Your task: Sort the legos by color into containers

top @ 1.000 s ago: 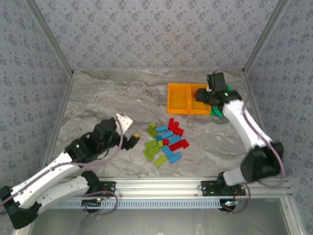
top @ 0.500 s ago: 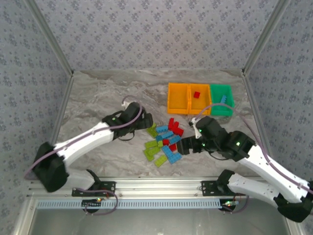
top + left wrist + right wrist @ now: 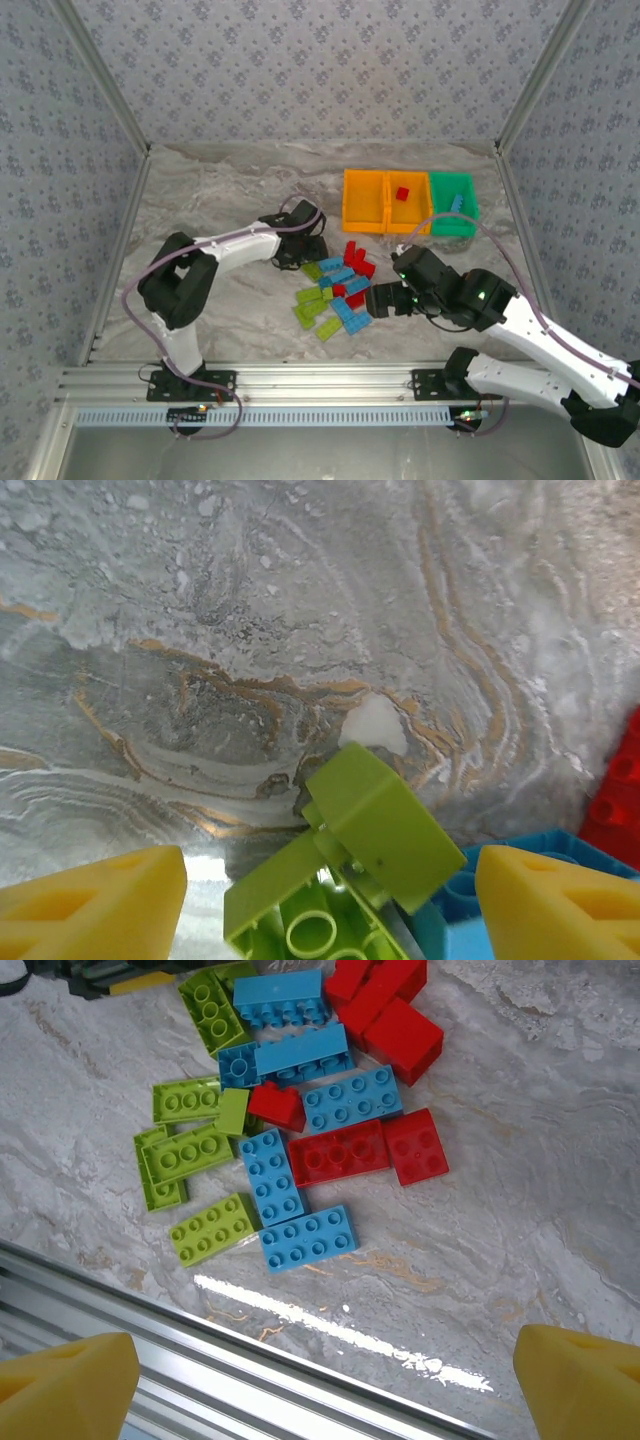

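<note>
The legos (image 3: 338,288) lie in a loose pile of red, light blue and lime green at the table's middle. My left gripper (image 3: 300,252) is at the pile's upper left. Its yellow fingers (image 3: 90,900) stand open on either side of a tilted lime green lego (image 3: 372,818), with a gap on the left. My right gripper (image 3: 380,298) hovers wide open at the pile's right; its fingertips (image 3: 70,1380) hang over the table, well short of its near edge. The containers stand at the back right: two orange (image 3: 362,215), one holding a red lego (image 3: 401,194), and one green (image 3: 450,222) holding a blue lego (image 3: 457,203).
An aluminium rail (image 3: 200,1360) runs along the near edge. Patterned walls and slanted frame posts (image 3: 110,100) close in the table. Bare marble lies left of the pile (image 3: 200,200).
My left arm has swung from the near left across to the pile's green lego, jaws narrowing. My right arm came back from the bins to the pile's right and opened.
</note>
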